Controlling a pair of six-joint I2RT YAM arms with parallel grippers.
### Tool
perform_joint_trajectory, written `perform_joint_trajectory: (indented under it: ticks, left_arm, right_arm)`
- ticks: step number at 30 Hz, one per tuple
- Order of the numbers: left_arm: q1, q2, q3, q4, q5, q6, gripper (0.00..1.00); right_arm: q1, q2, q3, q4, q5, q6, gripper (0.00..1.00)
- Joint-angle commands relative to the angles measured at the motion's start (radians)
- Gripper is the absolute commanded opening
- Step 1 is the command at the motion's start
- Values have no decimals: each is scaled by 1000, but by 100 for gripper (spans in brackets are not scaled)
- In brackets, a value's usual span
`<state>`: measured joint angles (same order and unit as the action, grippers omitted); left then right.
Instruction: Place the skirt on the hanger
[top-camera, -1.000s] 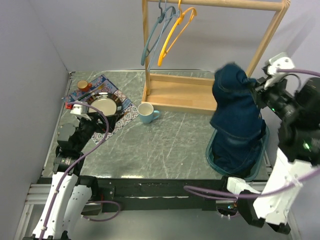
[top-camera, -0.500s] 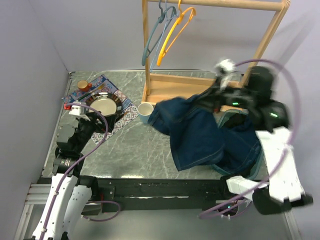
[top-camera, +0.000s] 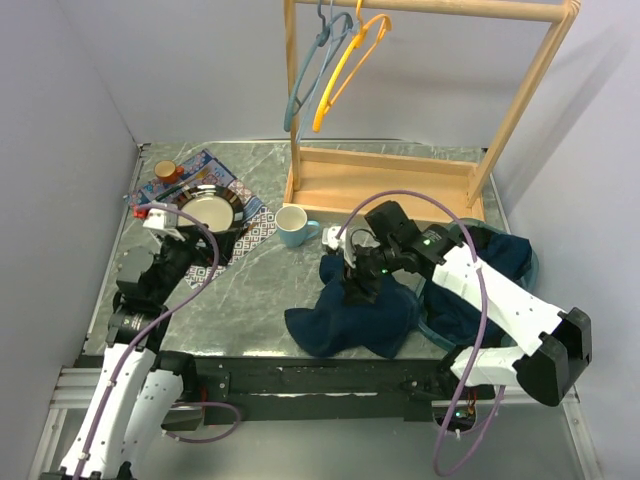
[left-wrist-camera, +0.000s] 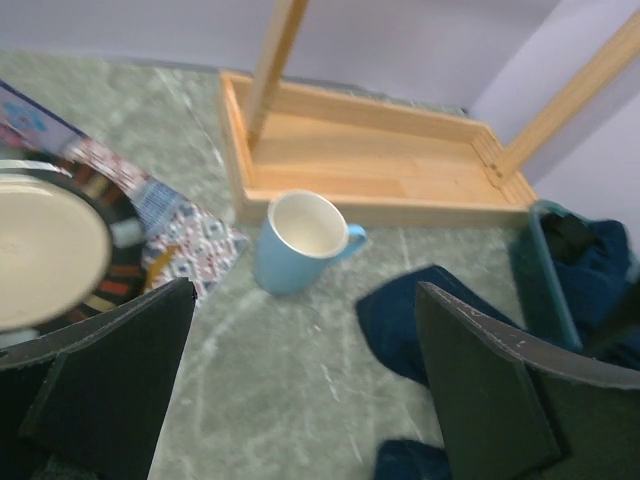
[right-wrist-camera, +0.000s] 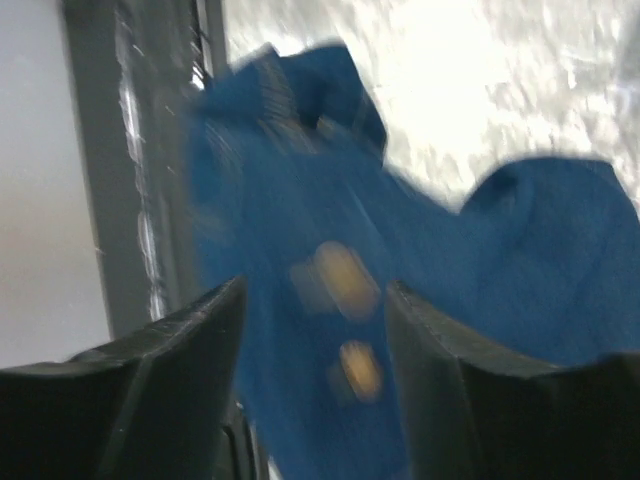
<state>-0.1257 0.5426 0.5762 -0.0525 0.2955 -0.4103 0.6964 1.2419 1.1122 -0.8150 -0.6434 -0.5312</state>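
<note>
The skirt (top-camera: 350, 318) is dark blue denim and lies crumpled on the table at the front middle, one end reaching the rim of the teal basket (top-camera: 530, 262). My right gripper (top-camera: 357, 285) hovers just over it, open. In the right wrist view the skirt (right-wrist-camera: 300, 190) with two brass buttons (right-wrist-camera: 335, 275) lies below the spread jaws of the right gripper (right-wrist-camera: 315, 320), not pinched. A blue-grey hanger (top-camera: 303, 75) and an orange hanger (top-camera: 345, 70) hang on the wooden rack's rail (top-camera: 450, 8). My left gripper (left-wrist-camera: 305, 340) is open and empty at the left, with the skirt (left-wrist-camera: 420, 320) ahead of it.
A light blue mug (top-camera: 291, 226) stands just left of the skirt, in front of the rack's wooden base (top-camera: 380, 185). A plate (top-camera: 208, 210) on a patterned mat and a small orange cup (top-camera: 166, 171) sit at the back left.
My right arm swung the skirt up out of the basket and leftward, brought it down onto the table, and opened its jaws, letting go. The left arm stayed still.
</note>
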Motion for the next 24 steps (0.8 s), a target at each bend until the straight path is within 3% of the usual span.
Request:
perform_joint_trajectory:
  ticks: [1, 3, 6, 12, 15, 16, 18, 24]
  left_arm:
    - [-17, 57, 25, -21, 106, -149, 97]
    - [-32, 86, 45, -70, 129, -231, 99]
    - [-113, 149, 59, -141, 156, -350, 93]
    - [-490, 213, -25, -185, -86, -501, 88]
    - [-642, 334, -58, -178, -209, -556, 86]
    - [-702, 362, -56, -185, -238, -573, 86]
    - [-750, 410, -39, -210, -329, -593, 85]
    - [-831, 429, -59, -228, -447, -651, 85]
  right_arm:
    - [-18, -84, -9, 17, 57, -84, 73]
    - [-49, -91, -3, -6, 38, -98, 74]
    - [-96, -91, -25, 31, 7, -76, 74]
    - [-179, 46, -54, 168, 87, 39, 74]
    - [-280, 157, -2, 139, -69, 30, 75]
    - [-288, 180, 23, 114, -99, -5, 80]
    - [-255, 228, 35, 103, -90, -65, 86]
    - [-172, 372, 141, 157, -26, -128, 89]
